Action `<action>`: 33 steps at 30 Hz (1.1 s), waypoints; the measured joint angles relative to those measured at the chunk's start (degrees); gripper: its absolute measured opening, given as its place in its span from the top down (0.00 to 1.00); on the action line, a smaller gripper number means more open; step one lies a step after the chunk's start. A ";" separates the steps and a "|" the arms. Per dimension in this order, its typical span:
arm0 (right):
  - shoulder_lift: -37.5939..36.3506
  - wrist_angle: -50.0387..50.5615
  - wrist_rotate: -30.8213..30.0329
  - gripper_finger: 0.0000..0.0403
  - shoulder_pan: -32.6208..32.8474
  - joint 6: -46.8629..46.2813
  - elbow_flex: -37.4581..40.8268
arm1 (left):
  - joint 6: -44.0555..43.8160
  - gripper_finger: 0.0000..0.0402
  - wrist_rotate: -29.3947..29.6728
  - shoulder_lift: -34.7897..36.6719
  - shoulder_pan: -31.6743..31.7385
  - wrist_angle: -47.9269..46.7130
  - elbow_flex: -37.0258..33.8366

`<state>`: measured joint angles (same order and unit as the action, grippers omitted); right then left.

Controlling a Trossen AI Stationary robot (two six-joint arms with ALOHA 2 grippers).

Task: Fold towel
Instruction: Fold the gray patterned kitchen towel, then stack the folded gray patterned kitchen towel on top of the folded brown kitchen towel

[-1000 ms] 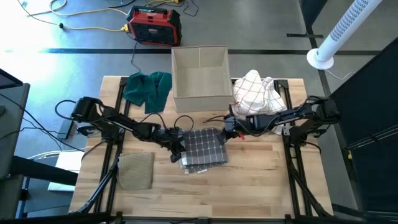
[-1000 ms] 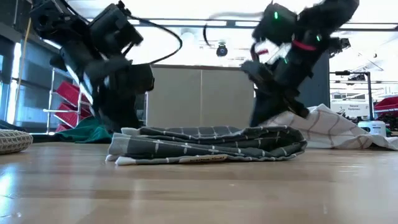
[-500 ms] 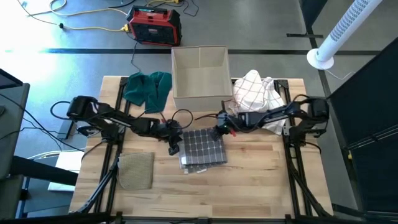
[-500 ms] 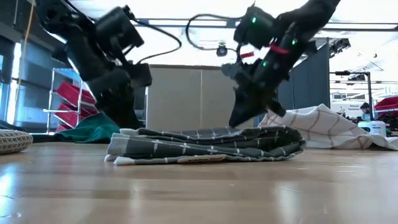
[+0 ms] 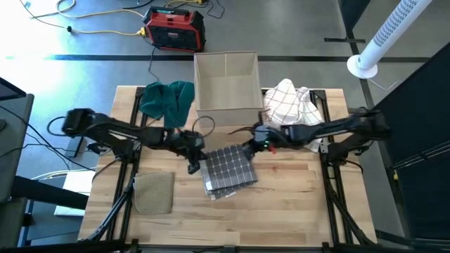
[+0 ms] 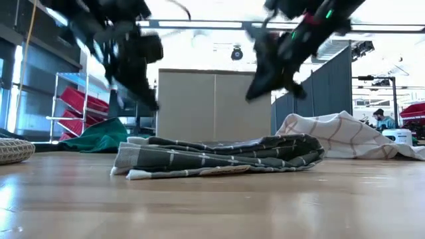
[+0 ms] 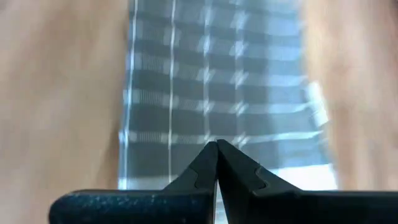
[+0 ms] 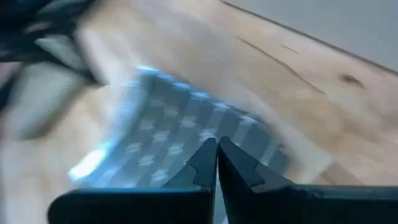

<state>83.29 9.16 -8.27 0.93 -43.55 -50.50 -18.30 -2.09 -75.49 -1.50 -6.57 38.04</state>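
Pale wooden tabletop (image 5: 295,190) carrying a folded dark grey towel with thin white check lines (image 5: 229,169) at its centre, lying flat and free of both arms. Left end effector (image 5: 193,163) raised just off the towel's left edge, fingers pressed together on nothing. Right end effector (image 5: 248,146) lifted above the towel's far right corner, fingers likewise closed and empty.

Folded grey checked towel (image 5: 228,171) on the counter (image 5: 295,211).
It lies flat in stacked layers near the counter's middle, dark grey with thin white grid lines, a pale edge showing underneath.
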 joint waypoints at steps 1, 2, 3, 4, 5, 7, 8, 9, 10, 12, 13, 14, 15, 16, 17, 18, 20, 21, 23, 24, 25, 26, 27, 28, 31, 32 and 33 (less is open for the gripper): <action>-2.07 -0.02 0.47 1.00 1.09 1.11 0.00 | 1.35 0.99 0.95 1.47 0.00 -0.37 0.16; -3.91 -0.02 0.60 1.00 2.33 2.11 -0.01 | 2.98 0.98 1.13 2.84 0.20 -0.44 0.35; -5.76 0.03 0.69 1.00 3.67 3.06 -0.02 | 4.40 0.96 0.88 3.87 0.62 -0.06 0.72; -7.28 0.12 0.68 1.00 5.16 3.82 -0.02 | 5.12 0.94 0.46 4.41 1.23 0.74 1.16; -8.69 0.09 0.39 1.00 6.54 4.49 -0.02 | 5.35 0.92 0.32 4.52 1.94 1.01 1.43; -10.97 0.01 -0.82 1.00 9.62 4.94 -0.02 | 5.57 0.85 0.18 3.58 3.31 0.49 1.25; -11.77 0.03 -1.40 1.00 11.17 4.96 -0.04 | 5.85 0.82 0.18 2.61 3.83 0.54 1.18; -12.23 -0.03 -1.99 1.00 12.71 5.00 -0.04 | 5.99 0.78 0.21 1.63 4.50 1.04 1.16; -12.58 -0.13 -2.23 1.00 14.07 5.03 -0.04 | 5.97 0.73 0.20 0.61 5.10 2.18 1.17; -12.84 -0.12 -3.16 1.00 16.65 4.91 -0.04 | 5.46 0.64 0.17 -2.10 6.24 5.12 1.23; -12.86 -0.05 -3.62 1.00 17.75 4.73 -0.04 | 5.17 0.60 0.18 -3.58 6.64 6.43 1.23; -12.81 0.00 -4.05 1.00 18.73 4.34 -0.02 | 4.83 0.56 0.18 -5.14 6.96 7.67 1.23; -12.65 0.13 -5.16 1.00 19.54 3.60 -0.02 | 4.35 0.51 0.08 -6.62 7.18 9.14 1.23; -12.57 0.56 -6.30 1.00 20.24 3.15 -0.02 | 3.87 0.47 -0.11 -8.07 7.29 10.73 1.24; -12.49 1.38 -7.58 1.00 20.85 2.65 -0.02 | 3.59 0.44 -0.24 -9.49 7.28 11.78 1.45; -12.47 1.99 -8.92 1.00 21.35 2.00 -0.02 | 3.76 0.41 -0.28 -10.78 7.26 12.52 1.58; -12.47 3.12 -10.39 1.00 21.84 1.10 -0.02 | 5.01 0.37 0.13 -12.94 6.72 13.26 1.66; -12.47 3.69 -10.82 1.00 22.00 0.66 -0.03 | 5.41 0.36 0.61 -13.85 6.34 13.57 1.67; -12.48 4.83 -11.67 1.00 22.31 -0.22 -0.03 | 6.19 0.35 1.57 -15.65 5.59 14.20 1.70; -12.48 5.40 -12.09 1.00 22.46 -0.66 -0.03 | 6.58 0.34 2.05 -16.56 5.22 14.52 1.71; -12.48 5.97 -12.52 1.00 22.62 -1.11 -0.04 | 6.97 0.34 2.53 -17.46 4.85 14.83 1.72; -12.48 6.54 -12.94 1.00 22.77 -1.55 -0.04 | 7.36 0.33 3.01 -18.36 4.47 15.14 1.74; -12.49 7.11 -13.37 1.00 22.93 -1.99 -0.04 | 7.75 0.32 3.49 -19.26 4.10 15.46 1.75; -12.49 7.68 -13.79 1.00 23.08 -2.43 -0.04 | 8.15 0.32 3.97 -20.17 3.72 15.77 1.76; -12.47 8.57 -14.14 1.00 23.22 -2.93 -0.04 | 8.90 0.32 7.96 -22.91 2.23 15.55 1.78; -12.47 8.54 -14.14 1.00 23.24 -2.93 -0.04 | 8.49 0.33 9.11 -23.64 1.82 15.59 1.79; -12.47 8.54 -14.12 1.00 23.24 -2.93 -0.04 | 8.21 0.34 9.62 -24.24 1.50 15.60 1.97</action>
<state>70.83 17.70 -22.39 24.16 -46.48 -50.54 -10.09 7.53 -99.73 0.00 9.03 40.00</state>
